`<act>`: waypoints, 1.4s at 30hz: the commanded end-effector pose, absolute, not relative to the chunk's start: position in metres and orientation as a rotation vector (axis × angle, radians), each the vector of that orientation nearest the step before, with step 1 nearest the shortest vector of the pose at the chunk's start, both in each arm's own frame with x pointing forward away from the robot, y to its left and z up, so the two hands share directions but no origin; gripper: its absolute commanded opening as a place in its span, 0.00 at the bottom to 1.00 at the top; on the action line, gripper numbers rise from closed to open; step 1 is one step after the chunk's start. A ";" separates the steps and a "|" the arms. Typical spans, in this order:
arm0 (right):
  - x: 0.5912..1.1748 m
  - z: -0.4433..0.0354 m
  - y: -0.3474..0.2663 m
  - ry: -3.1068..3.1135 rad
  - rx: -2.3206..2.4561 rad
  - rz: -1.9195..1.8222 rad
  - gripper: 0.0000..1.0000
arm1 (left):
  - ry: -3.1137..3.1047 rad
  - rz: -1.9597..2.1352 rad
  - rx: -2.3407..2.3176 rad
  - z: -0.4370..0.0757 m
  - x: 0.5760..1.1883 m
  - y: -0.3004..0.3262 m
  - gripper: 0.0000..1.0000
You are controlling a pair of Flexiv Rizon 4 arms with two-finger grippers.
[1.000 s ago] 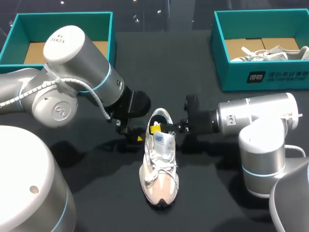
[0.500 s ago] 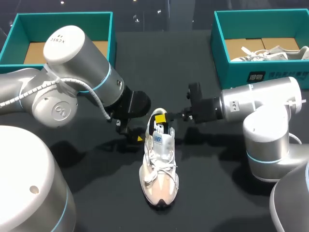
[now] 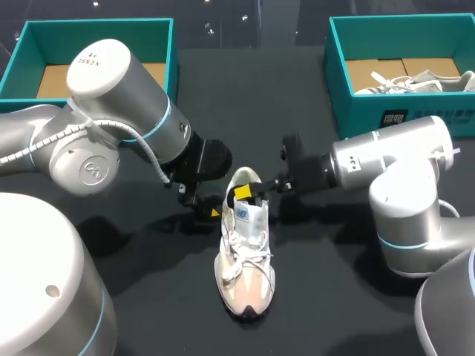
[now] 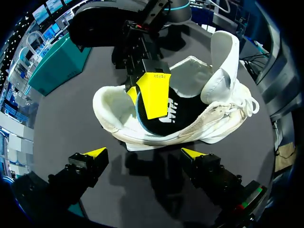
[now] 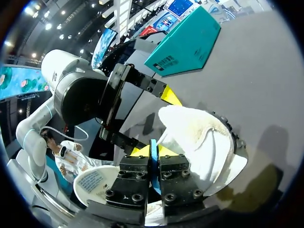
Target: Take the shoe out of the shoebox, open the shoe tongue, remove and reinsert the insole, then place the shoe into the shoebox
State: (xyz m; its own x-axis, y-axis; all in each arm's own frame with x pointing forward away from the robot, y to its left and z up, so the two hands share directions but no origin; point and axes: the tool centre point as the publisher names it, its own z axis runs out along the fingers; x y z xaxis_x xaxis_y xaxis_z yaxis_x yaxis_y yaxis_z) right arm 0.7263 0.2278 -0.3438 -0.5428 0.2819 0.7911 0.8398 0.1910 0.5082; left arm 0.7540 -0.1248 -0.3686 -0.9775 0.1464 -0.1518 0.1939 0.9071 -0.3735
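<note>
step: insole work, tongue already open. The insole is half out of the heel, so I can't tell whether it is coming out or going back in.
shoe (image 3: 249, 278): out of the box, upright on its sole mid tabletop (image 3: 326, 311), between the two arms, heel toward the far edge.
tongue (image 4: 223, 61): lifted up and forward, so the opening is clear.
insole (image 4: 171, 114): black with a blue edge, tilted, rear end raised above the heel collar, front end down inside the shoe.
right tool (image 5: 153, 151): at the heel opening, fingers pressed together on the insole's rear edge, thin blue rim showing between them.
left tool (image 4: 145, 154): fingers apart, holding nothing, low at the shoe's left side just beside the heel. I can't tell if it touches the shoe.
left box (image 3: 96, 26): far-left corner, well apart from the shoe, probably its home.
right box (image 3: 371, 115): far right, holds a second shoe (image 3: 415, 80).
next move: if pulling, lift the insole up and back until its toe end clears the collar. If reinserting, slide it toe-first and flat to the bottom.
risk: the shoe may drag or tip with the insole, so the left tool probably needs to brace the heel.
</note>
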 end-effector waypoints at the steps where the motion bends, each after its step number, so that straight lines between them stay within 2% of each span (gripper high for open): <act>1: 0.703 -0.346 0.228 -1.942 -1.107 -1.365 0.00 | 2.950 -0.595 0.266 -0.369 0.754 -0.125 1.00; 10: 0.713 -0.347 0.230 -1.962 -1.107 -1.351 0.00 | 2.950 -0.595 0.266 -0.369 0.754 -0.125 1.00; 11: 0.716 -0.346 0.229 -1.971 -1.106 -1.360 0.07 | 2.950 -0.595 0.266 -0.369 0.754 -0.125 1.00; 12: 0.720 -0.344 0.229 -1.981 -1.102 -1.366 0.27 | 2.950 -0.595 0.266 -0.369 0.754 -0.125 1.00; 13: 0.722 -0.342 0.228 -1.985 -1.097 -1.371 0.38 | 2.950 -0.595 0.266 -0.369 0.754 -0.125 1.00; 15: 0.728 -0.337 0.227 -2.006 -1.085 -1.391 0.47 | 2.950 -0.595 0.266 -0.369 0.754 -0.125 1.00; 25: 0.746 -0.324 0.226 -2.078 -1.041 -1.398 0.40 | 2.950 -0.595 0.266 -0.369 0.754 -0.125 1.00; 27: 0.748 -0.325 0.226 -2.078 -1.035 -1.396 0.31 | 2.950 -0.595 0.266 -0.369 0.754 -0.125 1.00; 30: 0.749 -0.330 0.229 -2.073 -1.036 -1.377 0.00 | 2.950 -0.595 0.266 -0.369 0.754 -0.125 1.00; 42: 0.724 -0.344 0.235 -2.014 -1.065 -1.328 0.00 | 2.950 -0.595 0.266 -0.369 0.754 -0.125 1.00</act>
